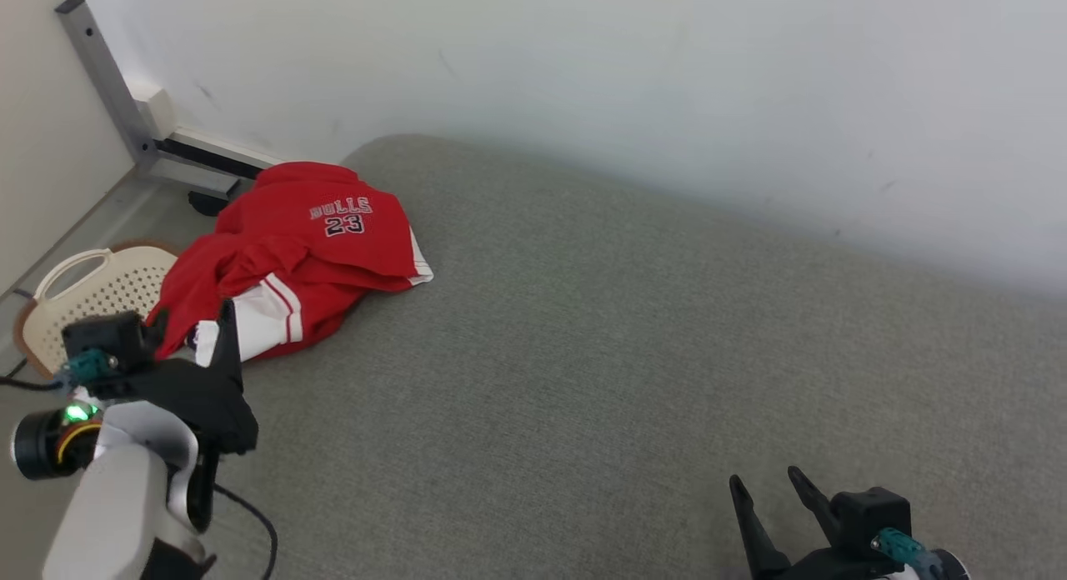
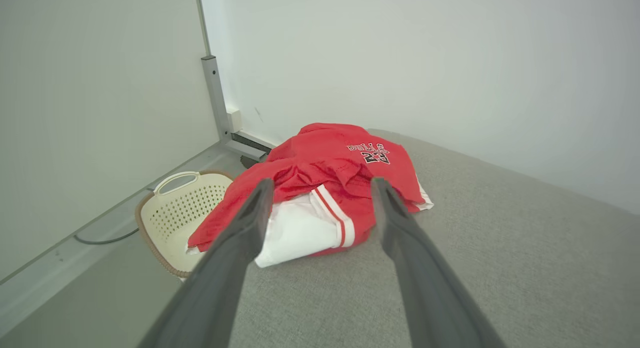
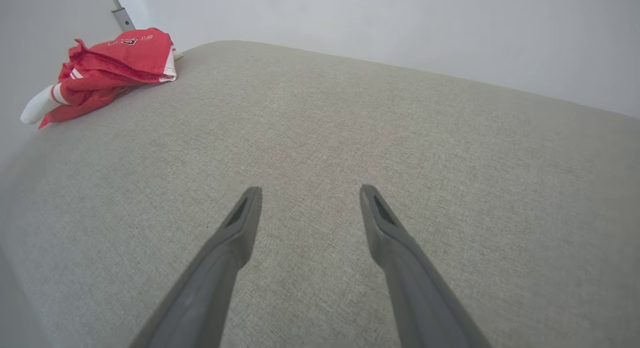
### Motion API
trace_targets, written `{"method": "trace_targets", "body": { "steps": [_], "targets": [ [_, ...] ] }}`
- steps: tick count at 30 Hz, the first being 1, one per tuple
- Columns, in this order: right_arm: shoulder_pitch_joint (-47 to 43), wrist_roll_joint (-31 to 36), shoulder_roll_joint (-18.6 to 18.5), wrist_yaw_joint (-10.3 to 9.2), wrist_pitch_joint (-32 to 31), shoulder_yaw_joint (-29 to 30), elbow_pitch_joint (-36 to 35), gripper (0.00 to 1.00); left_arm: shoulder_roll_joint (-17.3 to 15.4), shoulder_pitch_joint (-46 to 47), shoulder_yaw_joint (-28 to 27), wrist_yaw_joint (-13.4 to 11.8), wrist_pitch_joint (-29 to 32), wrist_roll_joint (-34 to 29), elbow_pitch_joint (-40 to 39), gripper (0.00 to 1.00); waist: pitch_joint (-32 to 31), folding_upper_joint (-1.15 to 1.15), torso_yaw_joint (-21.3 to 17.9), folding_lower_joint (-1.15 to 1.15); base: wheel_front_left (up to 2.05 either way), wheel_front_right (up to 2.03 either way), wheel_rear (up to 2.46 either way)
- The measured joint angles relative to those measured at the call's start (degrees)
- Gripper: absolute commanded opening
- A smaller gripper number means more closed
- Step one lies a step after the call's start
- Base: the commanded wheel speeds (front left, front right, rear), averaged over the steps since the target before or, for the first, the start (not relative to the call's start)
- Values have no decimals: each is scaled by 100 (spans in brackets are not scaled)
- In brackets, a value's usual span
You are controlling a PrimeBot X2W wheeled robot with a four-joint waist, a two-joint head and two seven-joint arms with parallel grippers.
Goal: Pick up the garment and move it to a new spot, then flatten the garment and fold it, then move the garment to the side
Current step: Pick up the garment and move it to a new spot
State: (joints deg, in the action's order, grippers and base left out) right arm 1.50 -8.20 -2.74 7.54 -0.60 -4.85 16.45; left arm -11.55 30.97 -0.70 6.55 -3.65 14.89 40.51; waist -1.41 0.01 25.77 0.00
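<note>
The garment [image 1: 308, 247] is a red jersey with white trim and "BULLS 23" printed on it. It lies crumpled at the far left corner of the grey upholstered surface [image 1: 600, 355], and part of it hangs over the left edge. My left gripper [image 1: 192, 326] is open, just short of the near side of the garment. In the left wrist view the garment [image 2: 340, 163] lies beyond the open left gripper [image 2: 321, 185], with a white fold nearest the fingers. My right gripper [image 1: 763, 477] is open and empty at the lower right. Its wrist view shows the open right gripper [image 3: 310, 189] over bare fabric, with the garment [image 3: 115, 63] far off at upper left.
A cream perforated basket [image 1: 92, 288] with a handle stands on the floor left of the surface, partly under the hanging cloth. A grey metal post [image 1: 108, 80] and its base rail stand at the wall corner. A white wall [image 1: 667, 80] runs along the far edge. A dark cable [image 2: 105, 238] lies on the floor.
</note>
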Motion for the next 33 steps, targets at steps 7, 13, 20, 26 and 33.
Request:
{"method": "trace_targets", "body": {
  "steps": [7,13,20,26,33],
  "targets": [
    [-282,469,-2,0,-790,63,-1421,100,-197,978,-269,-153,218,286,889,100,550,0,-450,0,0,0,0],
    [-416,588,-4,0,-1114,152,-2181,100,-375,1447,-403,-287,164,404,1385,100,1166,1,-856,1,0,0,0],
    [-556,600,-10,0,-1225,245,-2537,100,-589,1770,-598,-692,-41,494,1849,100,1766,1,-1269,2,0,0,0],
    [-644,597,-10,0,-1245,302,-2707,100,-681,1936,-678,-864,-164,552,2098,100,2133,0,-1533,2,0,0,0],
    [-719,584,-9,0,-1280,335,-2800,100,-753,1964,-773,-1171,-443,632,2209,100,2338,0,-1703,1,0,0,0]
  ]
}}
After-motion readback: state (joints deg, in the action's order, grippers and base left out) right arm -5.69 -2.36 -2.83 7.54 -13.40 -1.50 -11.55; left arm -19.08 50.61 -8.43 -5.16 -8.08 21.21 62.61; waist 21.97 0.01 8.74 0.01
